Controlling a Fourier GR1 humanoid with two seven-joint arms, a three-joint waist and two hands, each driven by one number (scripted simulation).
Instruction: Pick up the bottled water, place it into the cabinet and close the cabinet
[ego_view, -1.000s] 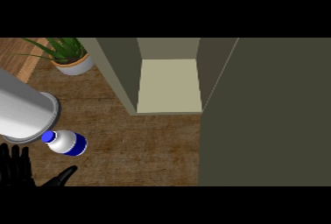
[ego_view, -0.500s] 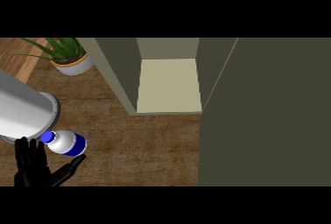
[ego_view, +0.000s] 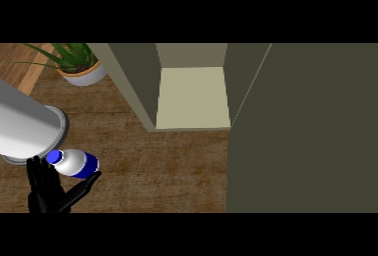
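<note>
The bottled water, white with a blue cap and blue label, lies on the wooden counter at the lower left. My left hand is just below and left of it, open, with straight fingers rising beside the cap and the thumb spread under the bottle. I cannot tell whether it touches the bottle. A grey cylindrical object juts in from the left edge above the bottle. The cabinet stands open at the top centre, showing a pale shelf. My right hand shows in no view.
The cabinet's dark olive door stands open and fills the right side of the view. A potted green plant sits at the back left. Bare wooden counter lies between the bottle and the door.
My left hand has moved up and to the right from the lower left corner, closing in on the bottle. The bottle and the cabinet have stayed where they were.
</note>
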